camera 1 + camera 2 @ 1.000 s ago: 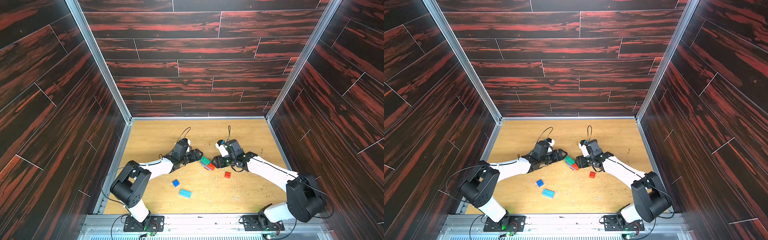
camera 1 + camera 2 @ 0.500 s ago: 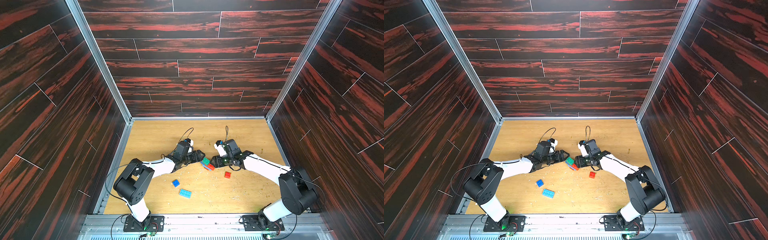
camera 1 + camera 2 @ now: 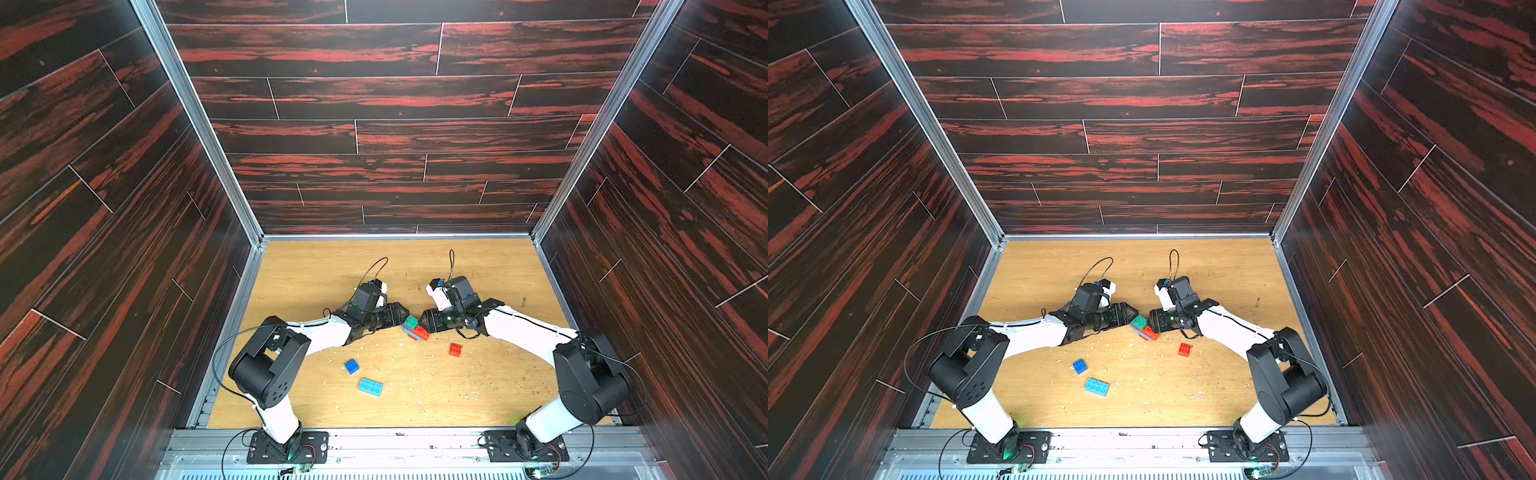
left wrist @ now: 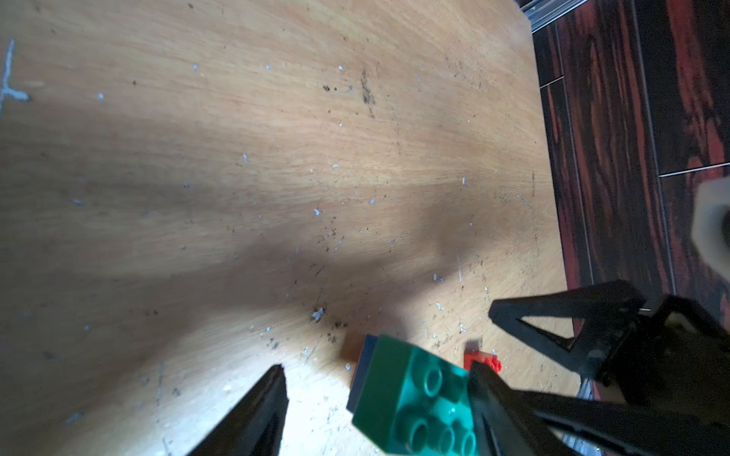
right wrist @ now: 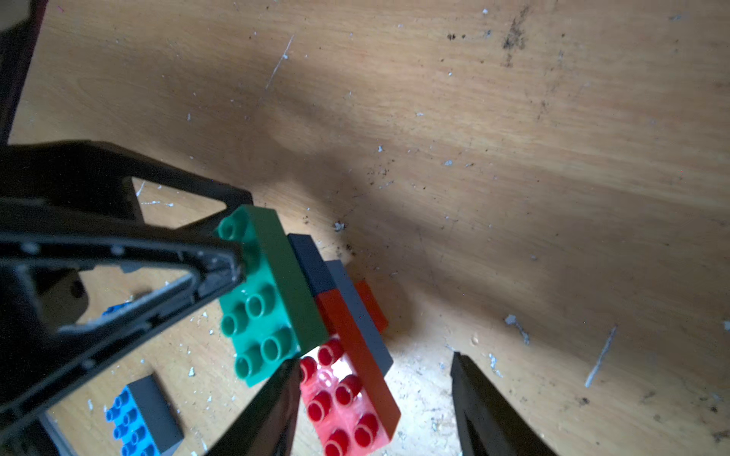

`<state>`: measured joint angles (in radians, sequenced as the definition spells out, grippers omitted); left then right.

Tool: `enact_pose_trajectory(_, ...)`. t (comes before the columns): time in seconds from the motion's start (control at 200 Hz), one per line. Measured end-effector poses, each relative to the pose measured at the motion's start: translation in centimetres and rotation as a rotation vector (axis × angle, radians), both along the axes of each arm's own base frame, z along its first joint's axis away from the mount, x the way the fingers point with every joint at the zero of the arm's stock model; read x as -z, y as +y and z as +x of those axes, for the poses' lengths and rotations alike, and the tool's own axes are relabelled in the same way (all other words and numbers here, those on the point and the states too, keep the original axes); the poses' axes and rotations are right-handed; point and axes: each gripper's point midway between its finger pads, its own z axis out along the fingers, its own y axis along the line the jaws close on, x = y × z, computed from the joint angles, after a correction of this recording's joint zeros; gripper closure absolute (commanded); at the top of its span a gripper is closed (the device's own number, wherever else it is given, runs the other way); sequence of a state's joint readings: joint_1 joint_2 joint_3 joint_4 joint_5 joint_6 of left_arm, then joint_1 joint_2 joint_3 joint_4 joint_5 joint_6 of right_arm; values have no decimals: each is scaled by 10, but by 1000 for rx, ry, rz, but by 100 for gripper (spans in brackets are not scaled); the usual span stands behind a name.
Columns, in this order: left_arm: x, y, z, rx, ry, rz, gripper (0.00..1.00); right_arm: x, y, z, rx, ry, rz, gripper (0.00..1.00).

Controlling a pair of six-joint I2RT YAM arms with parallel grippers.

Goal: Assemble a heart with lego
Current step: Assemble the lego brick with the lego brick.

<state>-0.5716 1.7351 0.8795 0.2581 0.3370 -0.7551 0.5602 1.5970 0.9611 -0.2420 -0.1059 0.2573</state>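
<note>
Two jaws parted | left jaws round green brick (image 4: 414, 402) of heart (image 3: 417, 329) | right jaws round red brick (image 5: 347, 395)

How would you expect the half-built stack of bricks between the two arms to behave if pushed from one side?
The stack is probably stiff, since it is made of hard plastic bricks. Its layers sit stepped, the green brick jutting out, so a sideways push may tip it or pry one loose. It likely slides easily on the smooth table.
</note>
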Motion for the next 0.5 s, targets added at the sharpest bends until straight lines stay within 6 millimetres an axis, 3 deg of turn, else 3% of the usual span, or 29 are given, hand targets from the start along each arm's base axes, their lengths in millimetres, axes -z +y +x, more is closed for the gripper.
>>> enact_pose_trajectory(0.501, 7, 1, -5, 5, 7, 41, 25, -1, -2, 3, 4, -9, -12, 36)
